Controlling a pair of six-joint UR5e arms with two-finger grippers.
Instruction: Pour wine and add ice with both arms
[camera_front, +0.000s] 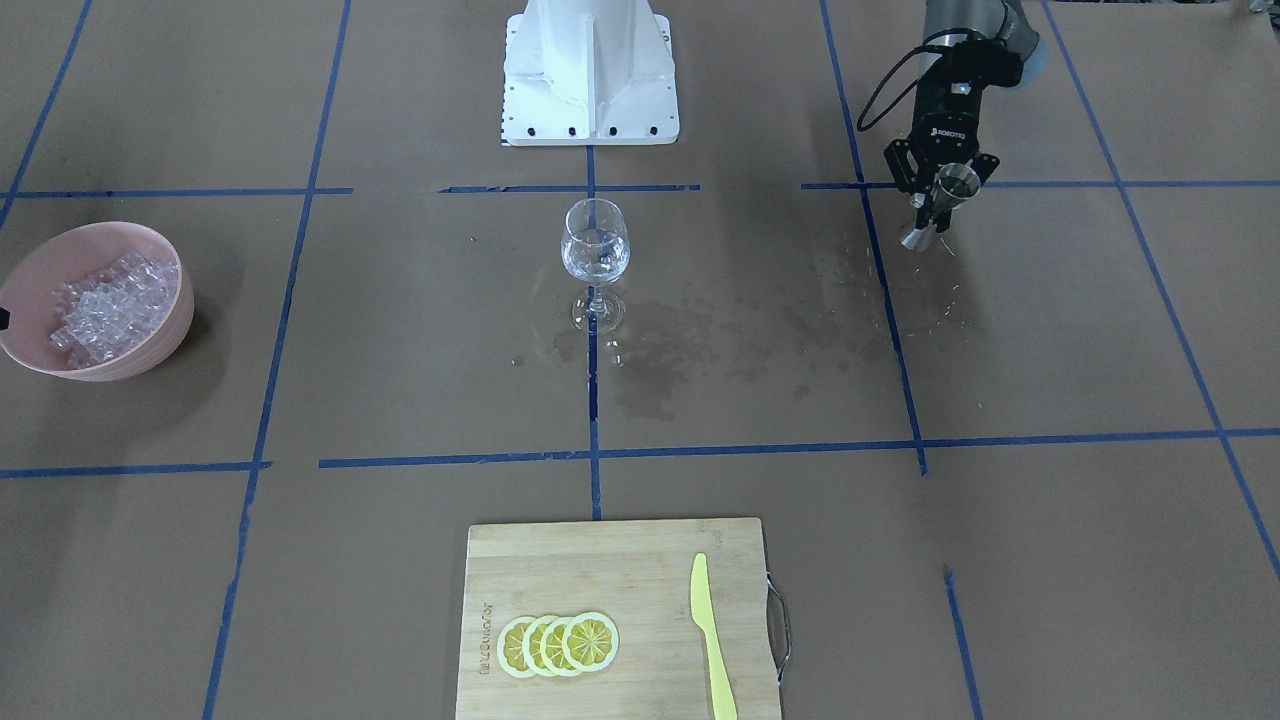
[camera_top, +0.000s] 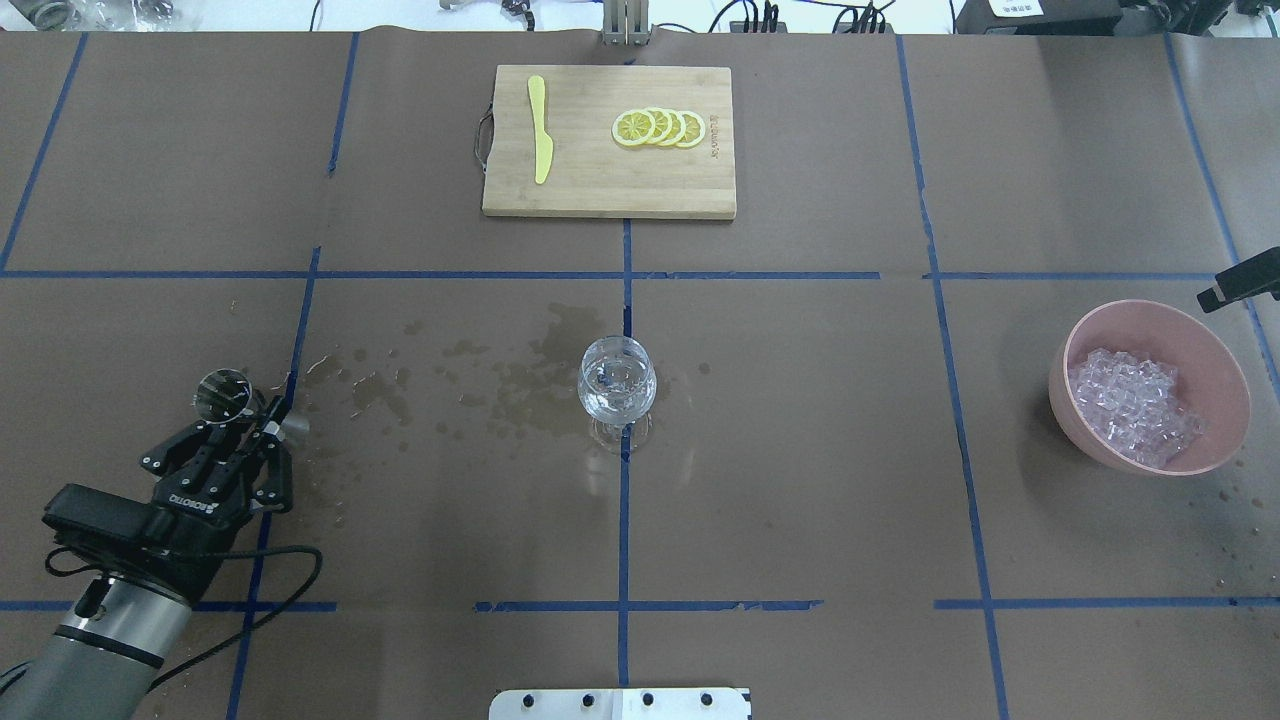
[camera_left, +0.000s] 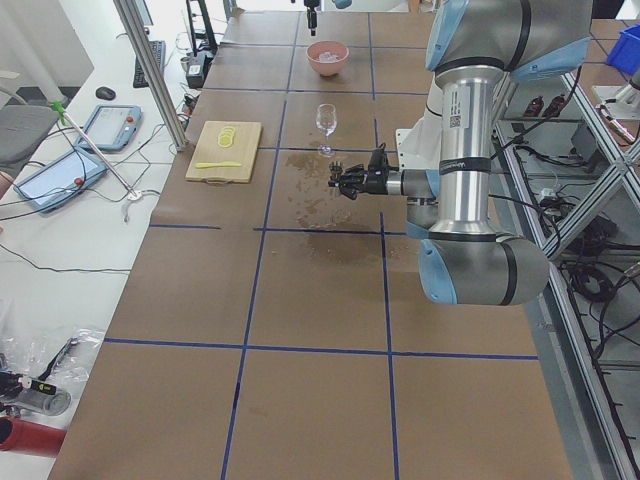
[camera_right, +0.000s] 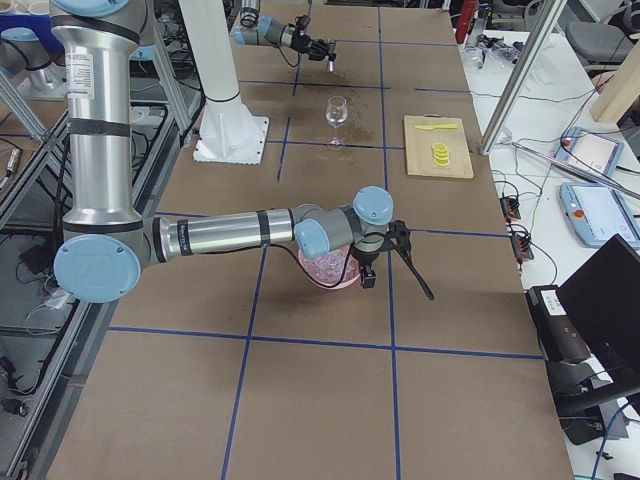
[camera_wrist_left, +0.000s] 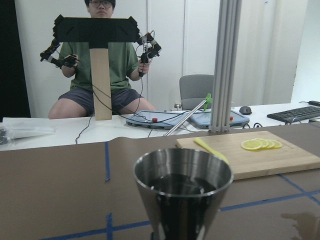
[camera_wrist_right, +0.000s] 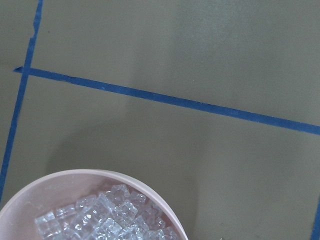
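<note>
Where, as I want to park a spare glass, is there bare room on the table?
Bare paper lies between the wine glass and the pink bowl, and between the glass and the white pedestal. Crowded: the robot's left, where the left gripper holds the jigger beside wet stains that run to the glass.

One wine glass (camera_front: 595, 250), one pink bowl (camera_front: 168, 325), one cutting board (camera_front: 600, 570), one yellow knife (camera_front: 712, 630) and one steel jigger (camera_front: 940, 200) are counted. Four lemon slices (camera_front: 558, 645) are seen (overlapping). The ice cubes (camera_front: 105, 310) cannot be numbered. Two arms are counted: left arm (camera_top: 110, 610), right arm (camera_right: 230, 232).
</note>
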